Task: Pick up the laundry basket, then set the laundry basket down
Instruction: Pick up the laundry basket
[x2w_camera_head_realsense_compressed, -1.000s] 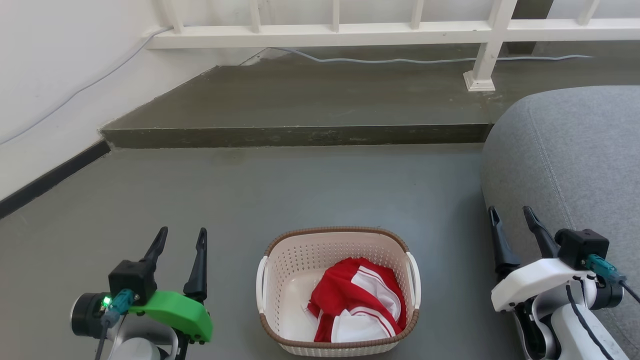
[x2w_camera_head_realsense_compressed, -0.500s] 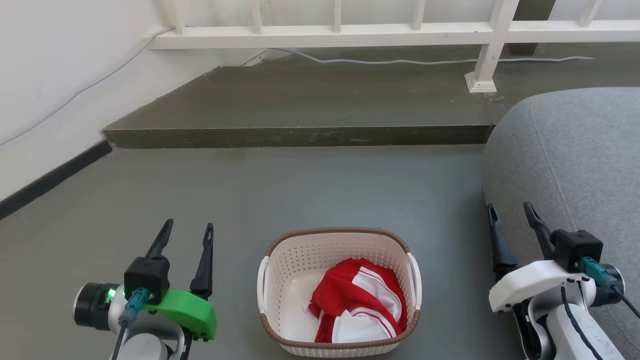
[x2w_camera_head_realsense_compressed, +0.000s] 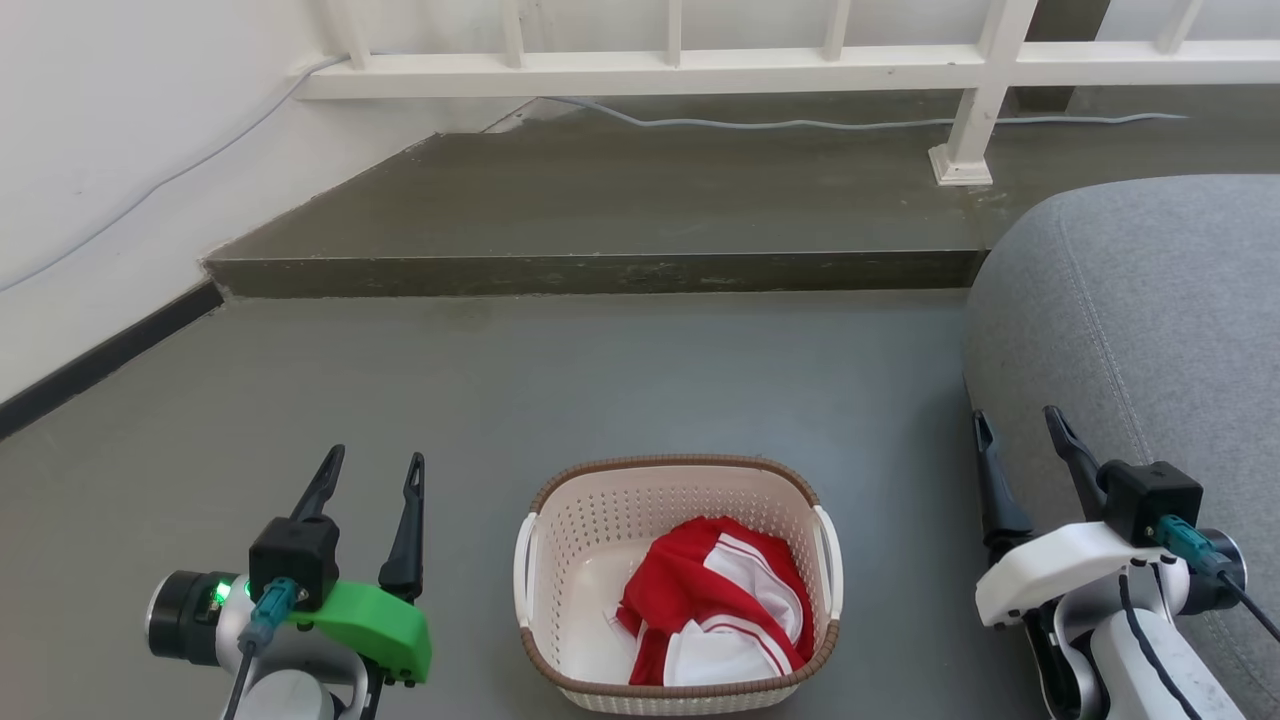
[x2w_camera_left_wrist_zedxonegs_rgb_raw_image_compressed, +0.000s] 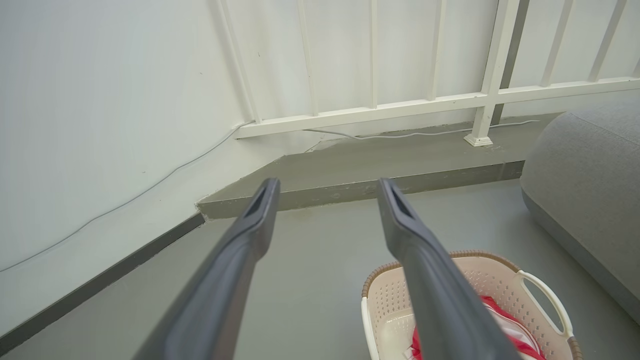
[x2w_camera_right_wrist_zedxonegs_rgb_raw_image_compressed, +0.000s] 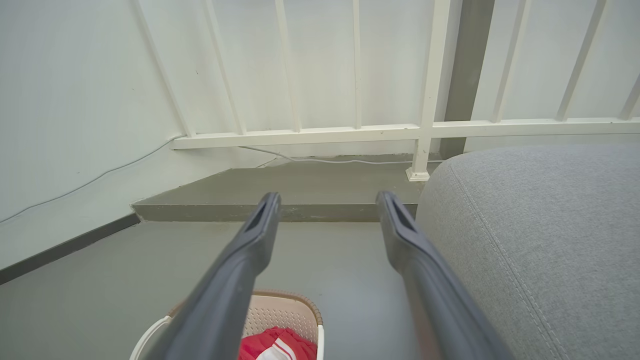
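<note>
You're at zero: laundry basket (x2w_camera_head_realsense_compressed: 600, 510) on floor (x2w_camera_head_realsense_compressed: 600, 380) at 6 o'clock, left end effector (x2w_camera_head_realsense_compressed: 375, 457) and right end effector (x2w_camera_head_realsense_compressed: 1016, 416) open and clear of it; lift, set-down pending.

Home interior, likely living area: grey fabric sofa (x2w_camera_head_realsense_compressed: 1150, 320), basket (x2w_camera_head_realsense_compressed: 665, 462) holding red-white garment (x2w_camera_head_realsense_compressed: 715, 600) on grey floor (x2w_camera_head_realsense_compressed: 600, 370), white railing (x2w_camera_head_realsense_compressed: 640, 70) on raised step (x2w_camera_head_realsense_compressed: 600, 200), cable (x2w_camera_head_realsense_compressed: 150, 185) along white wall (x2w_camera_head_realsense_compressed: 100, 90), dark skirting (x2w_camera_head_realsense_compressed: 100, 365).

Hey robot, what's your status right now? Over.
Left claw open, empty. Right claw open, empty, beside grey cushion. Laundry basket on floor between them, red-and-white cloth inside, untouched. Nothing blocking it.
</note>
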